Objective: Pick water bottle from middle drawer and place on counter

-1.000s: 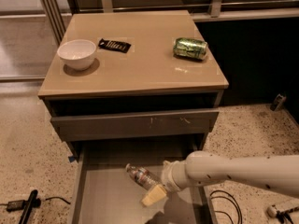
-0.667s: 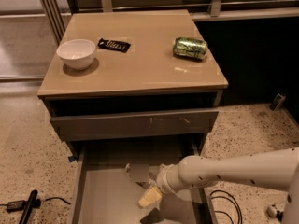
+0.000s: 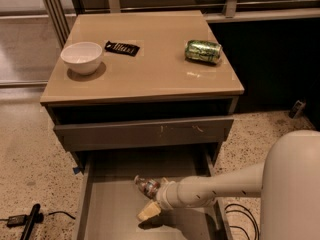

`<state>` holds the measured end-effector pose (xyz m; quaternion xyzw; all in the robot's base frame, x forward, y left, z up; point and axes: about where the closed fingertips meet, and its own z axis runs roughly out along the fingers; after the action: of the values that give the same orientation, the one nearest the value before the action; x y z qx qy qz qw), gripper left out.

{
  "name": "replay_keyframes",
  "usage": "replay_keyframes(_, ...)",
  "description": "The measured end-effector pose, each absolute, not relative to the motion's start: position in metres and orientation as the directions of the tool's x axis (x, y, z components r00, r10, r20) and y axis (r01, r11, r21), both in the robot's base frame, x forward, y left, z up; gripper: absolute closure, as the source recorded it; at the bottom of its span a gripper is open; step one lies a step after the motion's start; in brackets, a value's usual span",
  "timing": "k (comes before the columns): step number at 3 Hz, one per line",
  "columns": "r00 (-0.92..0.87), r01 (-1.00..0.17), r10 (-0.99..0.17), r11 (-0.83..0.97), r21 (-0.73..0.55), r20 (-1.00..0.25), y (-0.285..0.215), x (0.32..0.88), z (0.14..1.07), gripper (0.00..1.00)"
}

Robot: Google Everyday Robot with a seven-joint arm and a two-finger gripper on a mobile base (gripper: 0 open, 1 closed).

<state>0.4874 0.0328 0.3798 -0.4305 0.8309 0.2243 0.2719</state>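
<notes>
Lena: Leftward by a little, that's where the arm has gone over the last second; the gripper point(image 3: 149, 210) now sits low over the floor of the middle drawer point(image 3: 107, 216), nearer its centre. The water bottle point(image 3: 147, 185) has hardly shifted.

Otto: Where is the bottle, exactly?

Lena: Lying on its side on the drawer floor, cap toward the left, right up against the gripper on its back side. The gripper has not closed on it; it is still open.

Otto: So what could go wrong?

Lena: It's a round bottle on a flat floor. If the gripper pushes it instead of straddling it, I'd expect it to roll toward the back, under the scratched drawer front point(image 3: 145, 132), where reach is poor.

Otto: And once it's held?

Lena: Thin ribbed plastic can slip or buckle under an off-centre pinch. Lifting straight up risks clipping that upper front, so the arm would likely need to draw outward first.

Otto: And the counter point(image 3: 150, 76)?

Lena: It carries a white bowl point(image 3: 82, 57), a black packet point(image 3: 122, 48) and a green can point(image 3: 203, 51). Set down lying flat, the bottle could roll off.
</notes>
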Motion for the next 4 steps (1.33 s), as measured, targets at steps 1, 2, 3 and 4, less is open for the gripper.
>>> replay_keyframes(1,-0.483,-0.836,-0.591,0.531,0.14,-0.646,0.0332,0.4873,0.3783,0.0)
replay_keyframes(2,-0.483,-0.836,-0.591,0.531,0.14,-0.646,0.0332,0.4873,0.3783,0.13)
replay_keyframes(3,-0.483,-0.836,-0.591,0.531,0.14,-0.646,0.0332,0.4872,0.3783,0.37)
replay_keyframes(4,-0.483,-0.836,-0.591,0.531,0.14,-0.646,0.0332,0.4872,0.3782,0.6)
